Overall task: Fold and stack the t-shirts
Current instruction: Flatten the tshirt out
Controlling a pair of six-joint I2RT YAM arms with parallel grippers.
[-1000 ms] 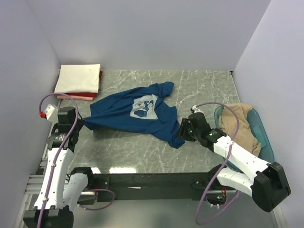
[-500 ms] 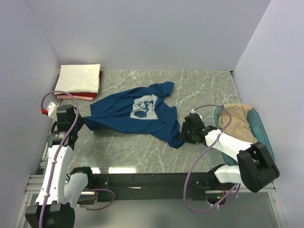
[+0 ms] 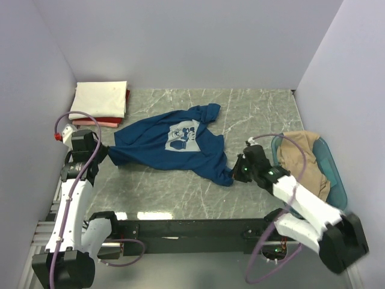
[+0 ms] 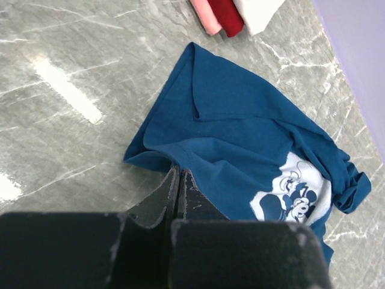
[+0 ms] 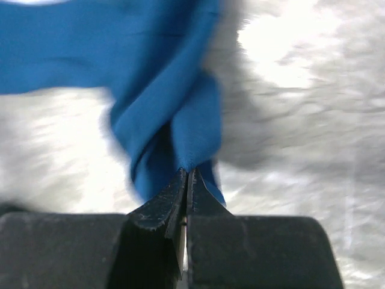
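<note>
At the near right of the desk [image 3: 180,192], right hand [image 3: 237,171] is clamped shut on the near sleeve of the dark blue t-shirt [image 3: 168,147]. Wrist view shows a bunched fold of blue cloth pinched at the tips [image 5: 185,174]. Near left, left hand [image 3: 103,155] is also closed, gripping the shirt's left corner, and cloth is drawn to a point at its tips [image 4: 179,174].

Shirt lies crumpled mid-desk between the two hands, pale cartoon print [image 3: 182,135] facing up, far sleeve rumpled. Teal tub [image 3: 337,174] sits right of the right arm with the tan t-shirt [image 3: 304,156] in it. Cream t-shirt [image 3: 99,99] sits folded on a red t-shirt [image 3: 102,121] in the far left corner.

Step in hand, my guess: spread the blue shirt flat before folding. To do it well, lift both ends together, pull apart evenly until the cloth is taut, and lay it down slowly so the print stays up. Right grip looks like doubled cloth, so watch for slip.

Versus a second earlier: right hand was open at that sleeve and has now snapped shut on it, and its arm has swung and shifted slightly toward the tub. Left hand stayed clamped. Shirt has barely moved.
</note>
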